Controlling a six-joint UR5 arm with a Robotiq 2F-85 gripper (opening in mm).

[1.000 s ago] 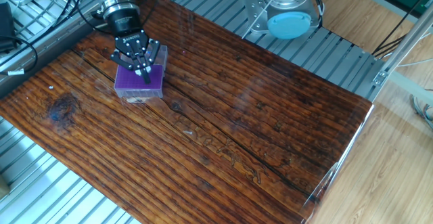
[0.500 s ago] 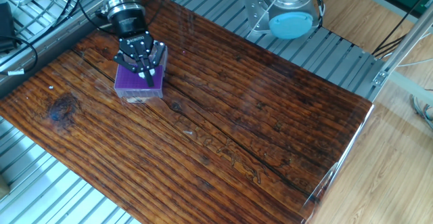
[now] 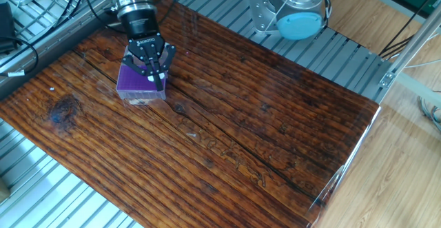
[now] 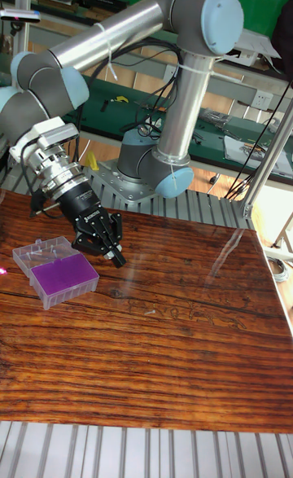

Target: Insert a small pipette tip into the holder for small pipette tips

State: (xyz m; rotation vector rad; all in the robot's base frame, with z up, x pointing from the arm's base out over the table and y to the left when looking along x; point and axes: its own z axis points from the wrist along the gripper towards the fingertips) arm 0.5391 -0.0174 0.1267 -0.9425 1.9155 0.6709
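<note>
The holder for small pipette tips (image 3: 136, 85) is a small clear box with a purple top, standing at the far left of the wooden table. In the tall fixed view the holder (image 4: 63, 275) has its clear lid (image 4: 39, 251) lying open behind it. My gripper (image 3: 154, 76) hangs over the holder's right edge, tilted, with its black fingers drawn close together. I can't make out the small pipette tip (image 3: 151, 78) between the fingertips. In the tall fixed view the gripper (image 4: 117, 259) sits just right of the holder and well above the table; there too the tip is too small to make out.
The arm's base (image 3: 298, 16) stands on the metal frame behind the table. Black cables (image 3: 41, 21) hang at the far left. The wooden table (image 3: 234, 138) ends at a right edge near the aluminium post (image 3: 396, 63).
The gripper has shifted to the right and slightly to the front, from over the middle of the purple top to its right edge. The holder stayed put.
</note>
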